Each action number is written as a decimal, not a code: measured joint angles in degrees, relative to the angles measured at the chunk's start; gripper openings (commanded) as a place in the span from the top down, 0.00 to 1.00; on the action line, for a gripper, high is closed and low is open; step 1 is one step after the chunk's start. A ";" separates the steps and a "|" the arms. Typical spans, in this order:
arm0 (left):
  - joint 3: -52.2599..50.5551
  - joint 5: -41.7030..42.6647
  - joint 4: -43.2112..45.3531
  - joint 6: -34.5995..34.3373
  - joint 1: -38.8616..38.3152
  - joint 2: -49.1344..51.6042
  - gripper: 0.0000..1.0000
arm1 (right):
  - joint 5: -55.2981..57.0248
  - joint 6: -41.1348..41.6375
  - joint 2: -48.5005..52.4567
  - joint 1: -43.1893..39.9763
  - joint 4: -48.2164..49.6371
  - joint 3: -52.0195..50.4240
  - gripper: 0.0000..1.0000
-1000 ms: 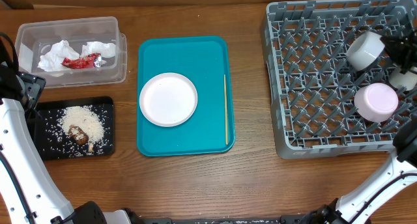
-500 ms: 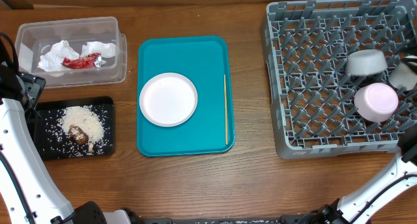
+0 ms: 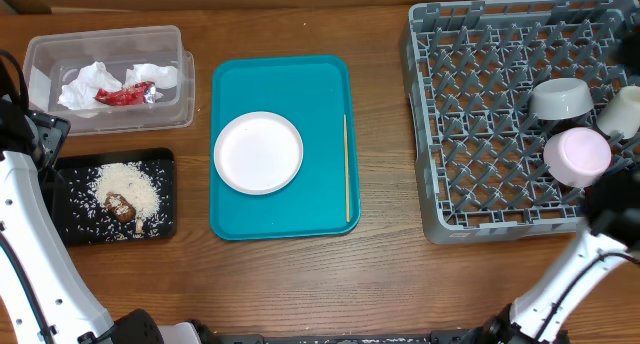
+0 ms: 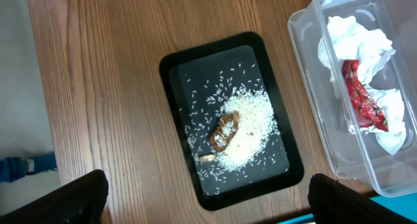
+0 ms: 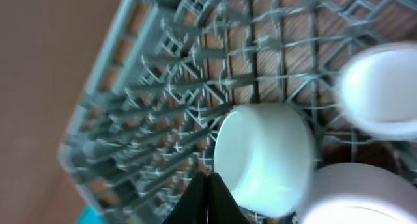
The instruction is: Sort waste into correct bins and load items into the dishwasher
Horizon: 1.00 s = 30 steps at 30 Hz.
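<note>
A robot lab's mock dishwashing station — a wooden table (image 3: 385, 284) with a grey dish rack (image 3: 470, 114) at its right edge, a teal tray (image 3: 320, 104) mid-table, and a clear tub (image 3: 45, 59) and black tray (image 3: 165, 169) at the left edge.

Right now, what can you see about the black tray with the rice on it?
The black tray is a shallow rectangle with rounded corners and a raised rim, and it looks like smooth dark plastic. It lies flat on the wooden table, beside the clear tub with a strip of wood between them. A pile of white rice sits in the middle, with loose grains scattered around, and a brown food lump rests against the pile. Nothing is gripping it.
</note>
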 measured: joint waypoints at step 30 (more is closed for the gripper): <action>0.00 0.00 0.00 0.00 0.00 0.00 0.00 | 19.17 1.53 -0.26 5.79 -4.39 -13.38 0.96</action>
